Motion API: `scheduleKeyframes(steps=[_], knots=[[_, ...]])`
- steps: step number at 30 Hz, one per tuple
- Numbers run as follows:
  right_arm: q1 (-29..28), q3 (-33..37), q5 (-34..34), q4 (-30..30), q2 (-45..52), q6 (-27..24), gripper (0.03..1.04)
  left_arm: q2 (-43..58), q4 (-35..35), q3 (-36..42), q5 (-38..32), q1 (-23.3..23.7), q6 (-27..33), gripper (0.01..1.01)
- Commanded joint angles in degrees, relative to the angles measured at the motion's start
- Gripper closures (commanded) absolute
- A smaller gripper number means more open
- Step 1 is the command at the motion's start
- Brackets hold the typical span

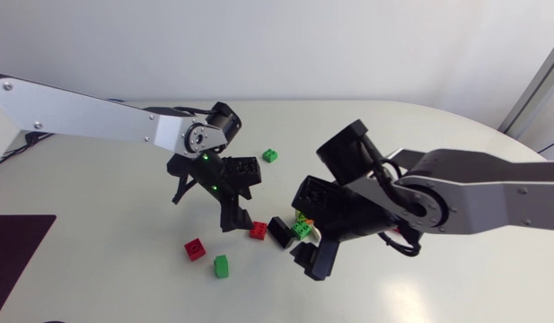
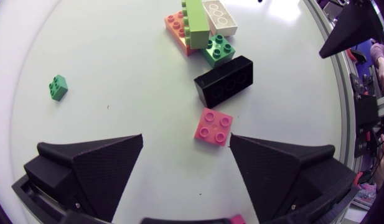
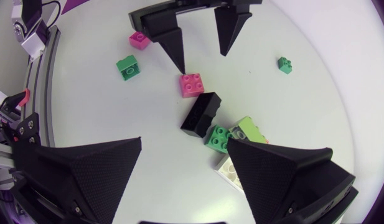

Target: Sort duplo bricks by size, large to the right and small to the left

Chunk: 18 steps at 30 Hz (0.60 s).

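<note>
The left gripper (image 2: 187, 138), fingers spread, hangs over the small pink brick (image 2: 213, 126) mid-table, just beside the black brick (image 2: 224, 81). I'd centre it between the fingers before closing, clear of that neighbour.

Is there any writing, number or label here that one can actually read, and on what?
No readable text anywhere.
Pink brick and black brick: any marks on the studs are too small to read.
Left gripper, right gripper and table: no label or print visible.
</note>
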Motion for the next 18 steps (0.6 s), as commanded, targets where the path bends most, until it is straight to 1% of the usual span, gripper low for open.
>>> scheduleKeyframes(steps=[1,3,5,7,8,10,12,14,16,17,18], knots=[[-1.84,-2.15,-0.6,0.67,-1.82,-0.69,0.07,2.93,-0.5,2.73,-1.08,-0.97,0.5,0.07],[-3.6,-2.68,-1.22,0.93,-3.14,-0.78,0.07,4.16,-1.56,3.96,-1.44,-1.5,0.85,0.07],[-5.1,-3.03,-1.48,1.02,-4.46,-0.78,0.07,4.78,-2.09,4.23,-1.61,-2.2,1.11,0.097],[-5.97,-3.64,-1.74,1.2,-5.16,-0.78,0.07,5.39,-2.35,4.14,-1.79,-2.64,1.46,0.107],[-6.24,-3.99,-1.74,1.37,-5.25,-0.87,0.07,5.66,-2.61,4.23,-1.88,-2.9,1.55,0.131],[-6.77,-4.61,-1.74,2.25,-4.98,-0.95,0.07,5.74,-3.32,4.14,-1.88,-3.08,2.08,0.134],[-7.64,-4.61,-1.48,3.13,-3.84,-0.95,0.07,5.57,-3.84,3.79,-1.88,-3.34,2.52,0.136],[-9.49,-3.56,-1.48,4.18,-1.56,-0.95,0.07,5.57,-4.55,3.43,-1.88,-3.52,3.05,0.18],[-11.25,-1.8,-1.48,4.8,1.34,-1.74,0.07,5.57,-4.64,2.99,-1.88,-3.61,3.05,0.195],[-11.95,-0.74,-1.57,5.33,3.01,-2.36,0.07,5.48,-4.55,2.64,-1.88,-3.69,3.13,0.252],[-12.48,0.31,-1.48,5.77,4.6,-2.71,0.07,5.3,-4.55,2.29,-1.79,-3.78,3.31,0.343]])
